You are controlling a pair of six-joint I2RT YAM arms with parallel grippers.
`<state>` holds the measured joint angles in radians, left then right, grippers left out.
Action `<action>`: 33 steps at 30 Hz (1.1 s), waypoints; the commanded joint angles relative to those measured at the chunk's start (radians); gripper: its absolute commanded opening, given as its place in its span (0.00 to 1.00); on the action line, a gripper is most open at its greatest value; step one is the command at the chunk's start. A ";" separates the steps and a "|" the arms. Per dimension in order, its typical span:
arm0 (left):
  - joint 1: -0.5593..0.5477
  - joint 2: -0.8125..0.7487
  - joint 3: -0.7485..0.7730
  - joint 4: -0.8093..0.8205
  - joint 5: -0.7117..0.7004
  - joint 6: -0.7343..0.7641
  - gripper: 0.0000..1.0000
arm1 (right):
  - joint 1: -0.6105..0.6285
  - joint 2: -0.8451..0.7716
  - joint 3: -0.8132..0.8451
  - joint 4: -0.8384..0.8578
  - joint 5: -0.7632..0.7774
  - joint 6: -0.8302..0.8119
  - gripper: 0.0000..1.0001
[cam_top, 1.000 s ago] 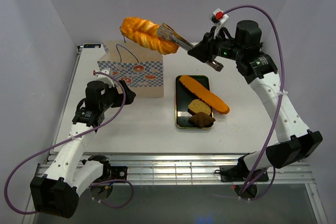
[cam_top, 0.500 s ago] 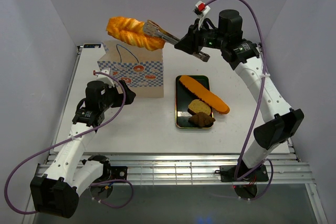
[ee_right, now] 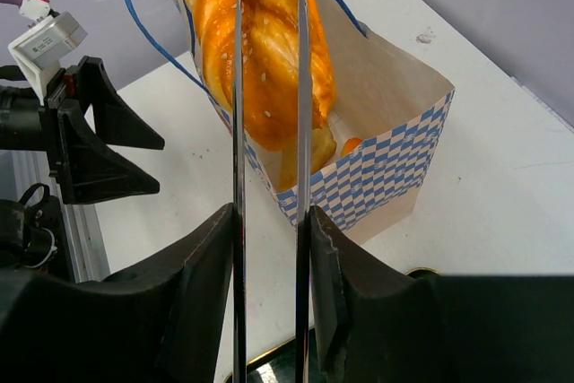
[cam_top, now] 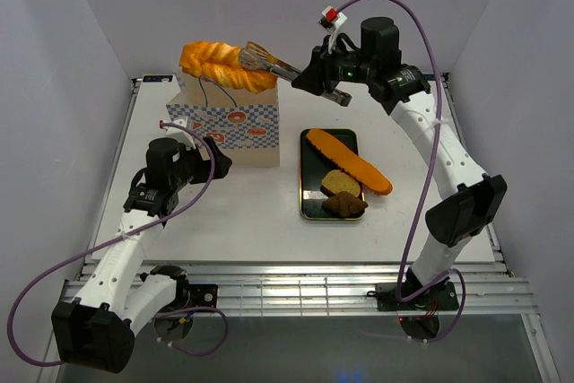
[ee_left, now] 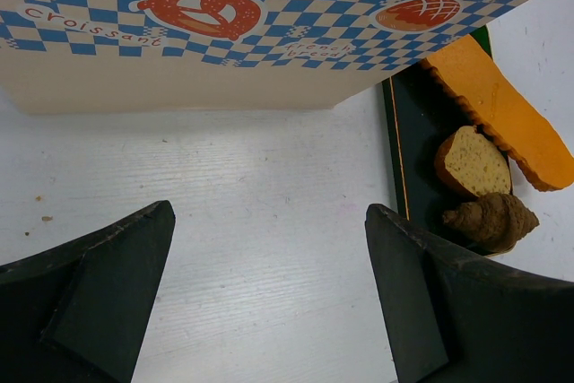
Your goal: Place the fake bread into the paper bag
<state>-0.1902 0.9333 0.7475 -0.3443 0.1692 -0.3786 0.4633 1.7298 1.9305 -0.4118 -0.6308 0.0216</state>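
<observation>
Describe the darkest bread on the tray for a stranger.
Right of the paper bag lies a dark green tray with three breads. At its near end, beside a cut roll, sits the croissant. It alone is dark brown and ridged; the roll is golden, the baguette orange.

You're in a robotics lab cell, not a kitchen. Bare lavender walls close in behind and beside both sets of jaws. Beneath them lies a plain white table, edged by an aluminium rail frame. Purple cables loop off the arms, and the bread is glossy toy stock.
</observation>
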 commanded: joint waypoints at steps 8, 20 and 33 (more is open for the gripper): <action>-0.003 -0.018 0.032 0.004 0.010 0.000 0.98 | 0.024 0.028 0.076 0.056 -0.001 0.003 0.52; -0.003 -0.025 0.032 0.004 0.009 0.000 0.98 | 0.034 0.048 0.104 0.074 0.036 0.035 0.56; -0.003 -0.044 0.035 0.001 0.000 0.001 0.98 | 0.035 -0.064 0.027 0.097 0.150 0.080 0.56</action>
<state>-0.1902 0.9199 0.7475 -0.3447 0.1684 -0.3786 0.4934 1.7638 1.9869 -0.3828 -0.5465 0.0750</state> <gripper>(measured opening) 0.979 0.559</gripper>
